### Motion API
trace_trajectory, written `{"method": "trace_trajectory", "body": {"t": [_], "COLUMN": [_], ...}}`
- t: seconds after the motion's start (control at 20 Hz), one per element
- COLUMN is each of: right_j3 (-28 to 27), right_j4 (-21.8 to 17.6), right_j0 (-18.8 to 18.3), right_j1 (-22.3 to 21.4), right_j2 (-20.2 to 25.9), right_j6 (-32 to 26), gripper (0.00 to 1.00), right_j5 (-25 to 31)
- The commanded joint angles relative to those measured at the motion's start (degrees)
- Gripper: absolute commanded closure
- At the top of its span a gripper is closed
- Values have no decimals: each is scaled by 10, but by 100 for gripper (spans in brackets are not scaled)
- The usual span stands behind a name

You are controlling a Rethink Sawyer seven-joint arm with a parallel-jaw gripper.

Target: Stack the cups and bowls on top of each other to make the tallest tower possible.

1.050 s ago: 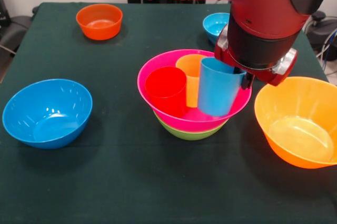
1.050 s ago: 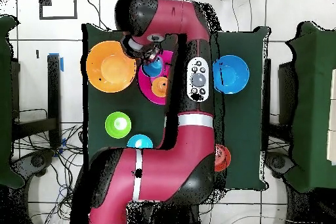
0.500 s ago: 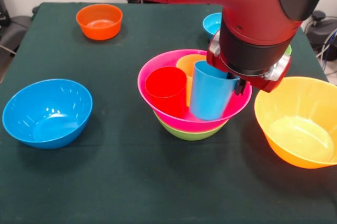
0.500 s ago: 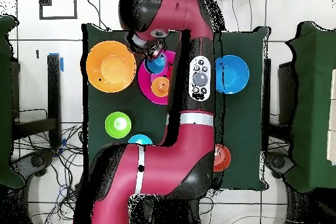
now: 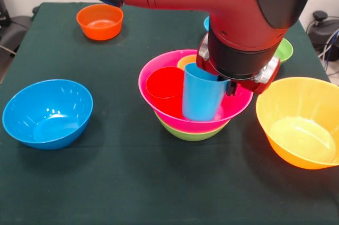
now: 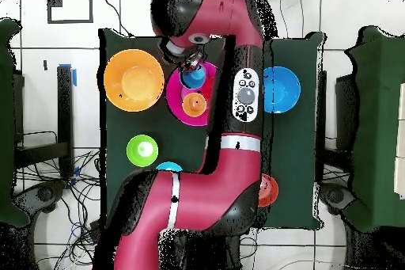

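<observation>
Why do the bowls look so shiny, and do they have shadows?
In the front view, the big blue bowl and the yellow-orange bowl show pale glints inside from light above, and soft dark shadows lie on the green tablecloth beside them. In the overhead view, the bowls look flat and bright, with hardly any shadow showing.

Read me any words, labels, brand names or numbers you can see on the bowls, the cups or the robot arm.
None can be read: the bowls, the cups and the table cloth are plain.
The round control pad on the arm has marks too small to read.
</observation>
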Motion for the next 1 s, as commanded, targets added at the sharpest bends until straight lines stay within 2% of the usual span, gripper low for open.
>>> {"method": "trace_trajectory", "body": {"t": [0.05, 0.5, 1.0], "right_j3": [-15, -27, -26], "right_j4": [-34, -26, -38], "right_j0": [-9, -14, -18], "right_j1": [12, 26, 30], "right_j2": [52, 80, 99], "right_j6": [-169, -191, -210], "gripper": [100, 100, 100], "right_j5": [61, 123, 126]}}
